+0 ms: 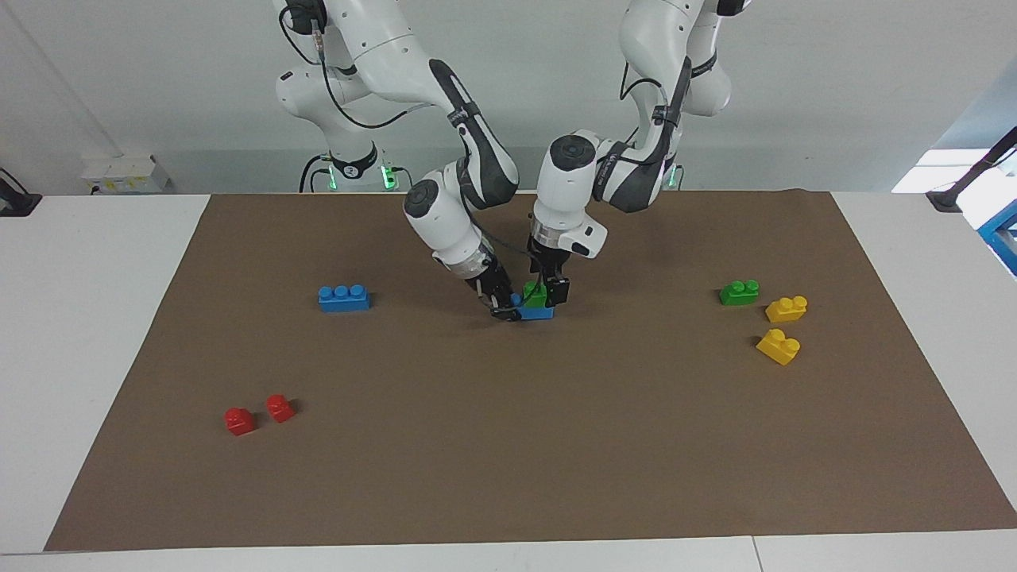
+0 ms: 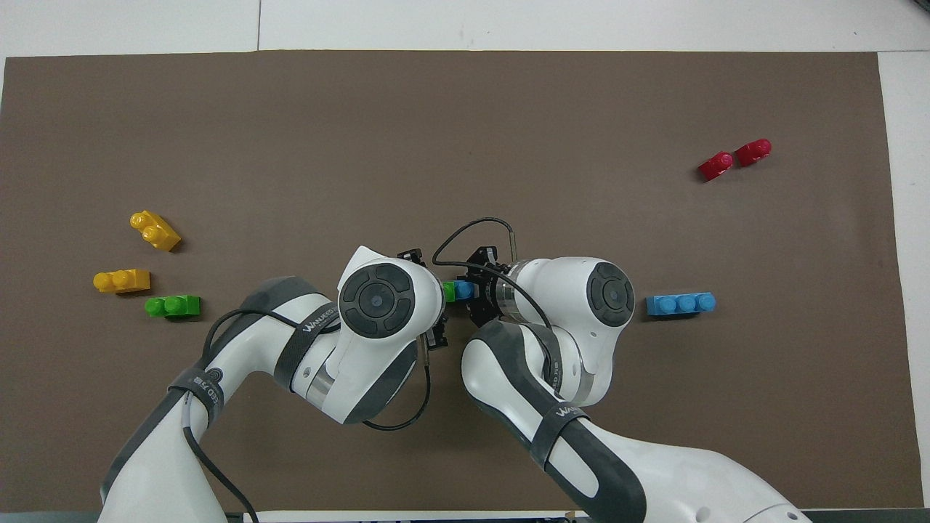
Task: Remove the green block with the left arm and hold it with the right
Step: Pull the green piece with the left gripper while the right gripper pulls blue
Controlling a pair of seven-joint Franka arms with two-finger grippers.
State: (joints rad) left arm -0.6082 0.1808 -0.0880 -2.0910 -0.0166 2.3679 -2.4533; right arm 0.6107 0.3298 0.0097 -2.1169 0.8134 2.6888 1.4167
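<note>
A green block (image 1: 536, 297) sits stacked on a blue brick (image 1: 540, 314) at the middle of the brown mat. My left gripper (image 1: 545, 292) comes down from above, its fingers wide open by the green block. My right gripper (image 1: 508, 308) comes in slanted from the right arm's end and is shut on the end of the blue brick. In the overhead view a sliver of the green block (image 2: 449, 291) and of the blue brick (image 2: 464, 290) shows between the two wrists. The left gripper's fingers are hidden there under its wrist.
A second green brick (image 1: 739, 292) and two yellow bricks (image 1: 786, 308) (image 1: 779, 346) lie toward the left arm's end. A loose blue three-stud brick (image 1: 343, 298) and two red bricks (image 1: 238, 420) (image 1: 280, 407) lie toward the right arm's end.
</note>
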